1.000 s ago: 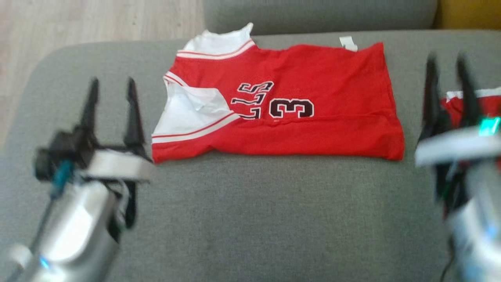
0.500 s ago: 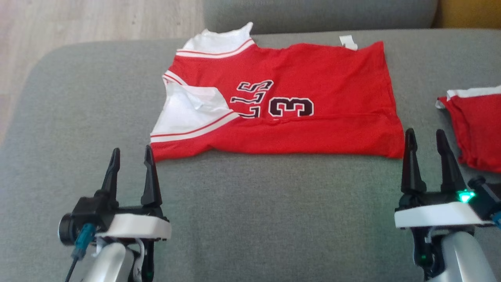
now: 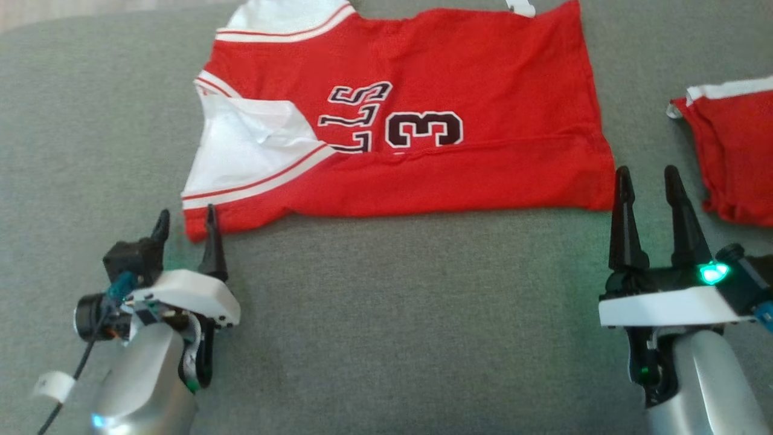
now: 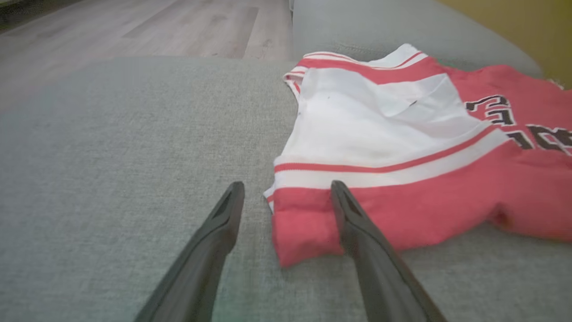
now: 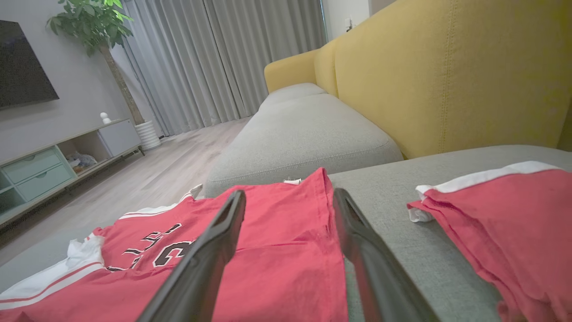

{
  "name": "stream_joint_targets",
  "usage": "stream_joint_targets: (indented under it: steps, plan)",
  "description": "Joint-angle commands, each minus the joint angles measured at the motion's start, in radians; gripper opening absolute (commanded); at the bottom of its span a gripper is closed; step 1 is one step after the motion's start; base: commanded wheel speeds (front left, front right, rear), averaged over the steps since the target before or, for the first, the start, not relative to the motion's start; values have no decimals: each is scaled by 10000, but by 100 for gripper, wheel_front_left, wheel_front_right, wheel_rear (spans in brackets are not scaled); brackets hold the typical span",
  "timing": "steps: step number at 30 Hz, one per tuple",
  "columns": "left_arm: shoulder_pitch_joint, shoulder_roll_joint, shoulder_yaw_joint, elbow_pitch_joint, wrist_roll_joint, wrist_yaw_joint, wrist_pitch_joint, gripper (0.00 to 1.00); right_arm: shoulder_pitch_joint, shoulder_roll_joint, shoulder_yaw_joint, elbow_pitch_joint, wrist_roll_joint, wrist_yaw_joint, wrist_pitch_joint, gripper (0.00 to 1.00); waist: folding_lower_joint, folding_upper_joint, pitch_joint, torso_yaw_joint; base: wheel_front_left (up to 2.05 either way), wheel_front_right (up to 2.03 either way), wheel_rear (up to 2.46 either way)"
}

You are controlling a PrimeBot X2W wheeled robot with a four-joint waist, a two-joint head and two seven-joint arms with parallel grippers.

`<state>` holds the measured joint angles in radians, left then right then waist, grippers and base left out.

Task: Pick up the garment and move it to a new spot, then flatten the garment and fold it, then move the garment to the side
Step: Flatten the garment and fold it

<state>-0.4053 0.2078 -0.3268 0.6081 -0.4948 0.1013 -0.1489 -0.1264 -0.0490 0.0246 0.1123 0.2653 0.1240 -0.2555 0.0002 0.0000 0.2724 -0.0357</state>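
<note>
While the red jersey (image 3: 423, 151) lies on the grey sofa cushion (image 3: 392, 332), the left claw (image 3: 186, 212) stands wide around its near left corner, holding nothing; the right claw (image 3: 647, 171), equally wide and empty, sits just beside the near right corner.

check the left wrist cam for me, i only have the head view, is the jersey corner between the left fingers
observer: yes. In the left wrist view the red jersey has its near corner lying on the grey cushion, between the fingers of the open left gripper. I can't tell if they touch it.
operator: and the right side, lined up on the edge
observer: in the right wrist view the jersey's side edge lies between the fingers of the open right gripper, close to one finger. The second red garment lies outside them, with bare cushion between it and the jersey.
</note>
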Motion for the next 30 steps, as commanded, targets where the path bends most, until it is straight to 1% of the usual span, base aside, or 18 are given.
stream_joint_targets:
  steps: [1, 4, 8, 10, 11, 12, 13, 14, 17, 21, 24, 28, 30]
  plan:
    - [-476, 290, 364, 43, -84, 16, 68, 100, -381, -15, 253, -312, 12, 67, -62, 100, -2, 0, 194, -197, 0, 0, 0]
    - [-740, 310, 380, 656, -145, 78, 347, 100, -432, -14, 313, -303, 76, 67, -62, 100, -2, 0, 286, -319, 0, 0, 0]
    - [-856, 283, 416, 1171, -395, -84, 782, 100, -468, -14, 379, -278, 123, 67, -62, 100, -2, 0, 330, -417, 0, 0, 0]
    - [-933, 338, 379, 1418, -382, -53, 935, 100, -484, -14, 393, -259, 145, 67, -62, 100, -2, 0, 341, -461, 0, 0, 0]
    - [-929, 339, 295, 1544, -376, -112, 1117, 88, -488, -14, 387, -244, 159, 67, -62, 100, -2, 0, 330, -477, 0, 0, 0]
    - [-925, 329, 223, 1635, -391, -190, 1289, 57, -490, -13, 375, -225, 169, 67, -62, 100, -2, 0, 319, -487, 0, 0, 0]
    - [-924, 326, 159, 1690, -398, -260, 1418, 7, -495, -13, 361, -205, 173, 67, -62, 100, -2, 0, 307, -495, 0, 0, 0]
    - [-918, 332, 103, 1716, -388, -306, 1489, 0, -499, -13, 344, -181, 177, 67, -62, 100, -2, 0, 282, -496, 0, 0, 0]
    - [-889, 326, 83, 1632, -389, -319, 1317, 0, -487, -13, 268, -69, 180, 67, -62, 100, -2, 0, 144, -451, 0, 0, 0]
    - [-871, 297, 66, 1246, -306, -353, 609, 0, -489, -13, 265, 414, 37, 67, -62, 100, -2, 0, -135, -329, 0, 0, 0]
    - [-897, 359, -43, 751, -140, -509, 12, 0, -714, -13, 188, 1050, -573, 67, -37, 100, -2, 0, -280, -258, 0, 0, 0]
    - [-977, 545, -167, -35, 123, -544, -420, 0, -1356, -13, -163, 1967, -950, 67, 671, 100, -2, 0, -361, -164, 0, 0, 0]
    - [-1030, 636, -278, -483, 288, -541, -503, 0, -1775, -13, -315, 2425, -1436, 67, 1076, 100, -2, 0, -333, -117, 0, 0, 0]
